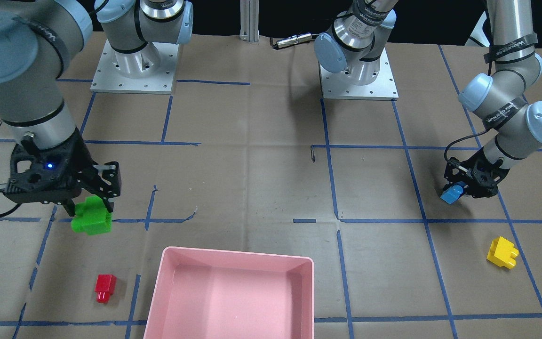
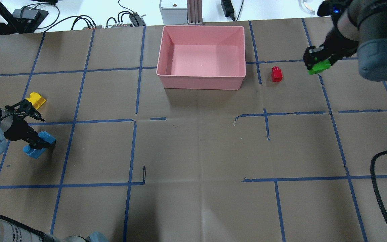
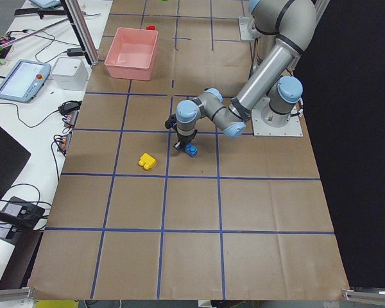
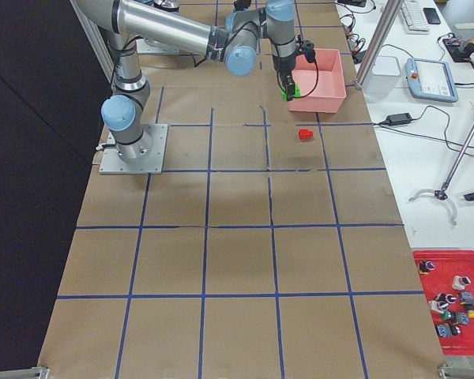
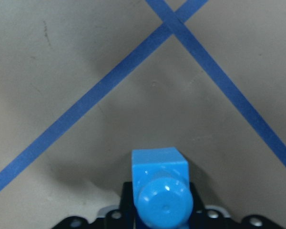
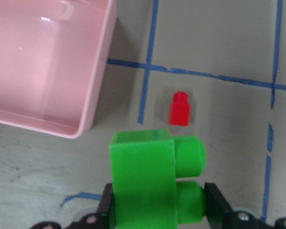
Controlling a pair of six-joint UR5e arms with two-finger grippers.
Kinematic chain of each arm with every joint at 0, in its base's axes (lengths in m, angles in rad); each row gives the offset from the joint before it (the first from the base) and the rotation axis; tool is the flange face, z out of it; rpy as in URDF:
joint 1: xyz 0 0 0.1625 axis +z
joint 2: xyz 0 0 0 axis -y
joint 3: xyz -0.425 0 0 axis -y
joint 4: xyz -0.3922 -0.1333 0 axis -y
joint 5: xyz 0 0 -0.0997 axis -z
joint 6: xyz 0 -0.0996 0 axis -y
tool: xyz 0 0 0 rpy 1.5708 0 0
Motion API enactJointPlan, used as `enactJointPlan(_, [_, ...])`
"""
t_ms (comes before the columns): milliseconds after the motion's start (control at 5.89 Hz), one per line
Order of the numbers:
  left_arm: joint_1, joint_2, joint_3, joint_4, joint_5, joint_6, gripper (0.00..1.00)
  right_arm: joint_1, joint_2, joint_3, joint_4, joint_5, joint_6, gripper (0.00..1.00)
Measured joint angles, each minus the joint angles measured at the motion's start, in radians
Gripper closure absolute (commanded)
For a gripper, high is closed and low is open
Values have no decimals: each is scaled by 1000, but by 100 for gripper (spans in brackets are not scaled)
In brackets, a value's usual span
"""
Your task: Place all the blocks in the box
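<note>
My right gripper (image 1: 90,207) is shut on the green brick (image 1: 91,217) and holds it above the table, off the side of the pink box (image 1: 238,257). In the right wrist view the green brick (image 6: 148,181) hangs short of the red brick (image 6: 180,109), which lies on the table beside the box wall (image 6: 93,95). My left gripper (image 1: 459,190) is shut on the blue brick (image 1: 450,194), low over the table; the brick also shows in the left wrist view (image 5: 162,191). The yellow brick (image 1: 502,253) lies on the table near it. The box holds no bricks.
Both arm bases (image 1: 134,70) stand at the far edge in the front-facing view. Blue tape lines (image 2: 134,121) grid the brown table cover. A black cable (image 2: 378,188) loops in at the overhead view's right edge. Monitors and cables sit beyond the table's edge past the box.
</note>
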Motion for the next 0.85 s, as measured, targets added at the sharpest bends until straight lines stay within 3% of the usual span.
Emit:
enactJointPlan(339, [-9, 50, 115, -81, 17, -41, 99, 149, 142, -209, -5, 20, 186, 93])
enactJointPlan(509, [-26, 85, 251, -230, 21, -96, 99, 207, 254, -321, -51, 24, 241, 91])
enactJointPlan(679, [-56, 95, 398, -379, 30, -174, 99, 242, 346, -394, -123, 23, 267, 28])
enactJointPlan(848, [-96, 86, 522, -487, 39, -276, 99, 260, 406, -428, -184, 22, 283, 0])
